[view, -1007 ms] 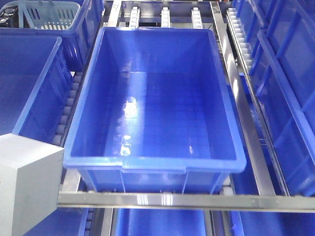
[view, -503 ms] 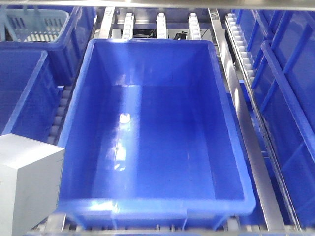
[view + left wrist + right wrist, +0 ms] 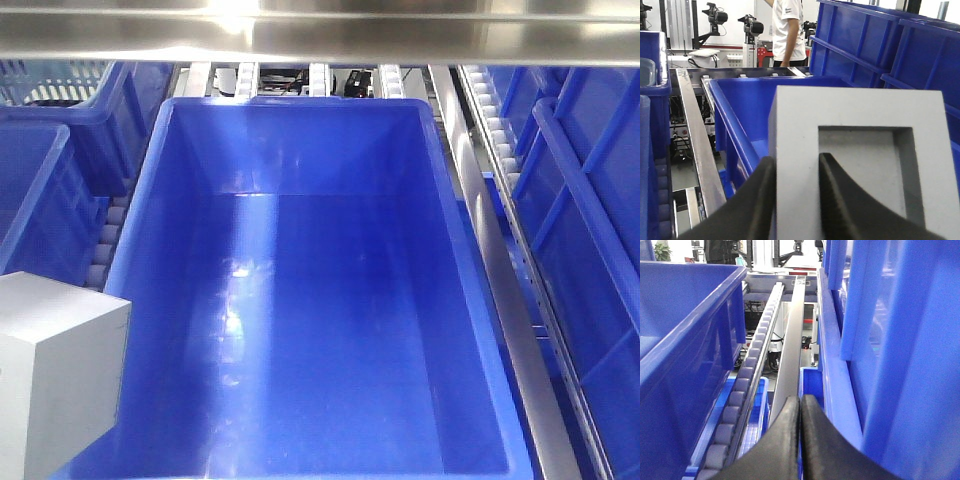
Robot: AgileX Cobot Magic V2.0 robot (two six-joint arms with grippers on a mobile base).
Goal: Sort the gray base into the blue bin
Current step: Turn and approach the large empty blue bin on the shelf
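The gray base point(image 3: 55, 375) fills the lower left corner of the front view, level with the blue bin's left rim. In the left wrist view the gray base point(image 3: 850, 120) faces me with its square recess showing. My left gripper point(image 3: 796, 165) is shut on its left wall, one finger outside the block and one inside the recess. The blue bin point(image 3: 140, 230) spreads across the middle of the front view, and the blue bin point(image 3: 735, 100) also lies just beyond the block. My right gripper point(image 3: 800, 402) is shut on nothing, low between a roller track and a crate wall.
A steel crossbar point(image 3: 320, 35) runs across the top of the front view. Roller tracks point(image 3: 490, 110) and steel rails flank the bin. Blue crates point(image 3: 585, 230) stand at the right and others point(image 3: 40, 160) at the left. A person point(image 3: 787, 30) stands far behind the rack.
The view has risen and pushed forward over the bin: the near crossbar dropped out of sight and an upper one came in at the top. The block stays at lower left.
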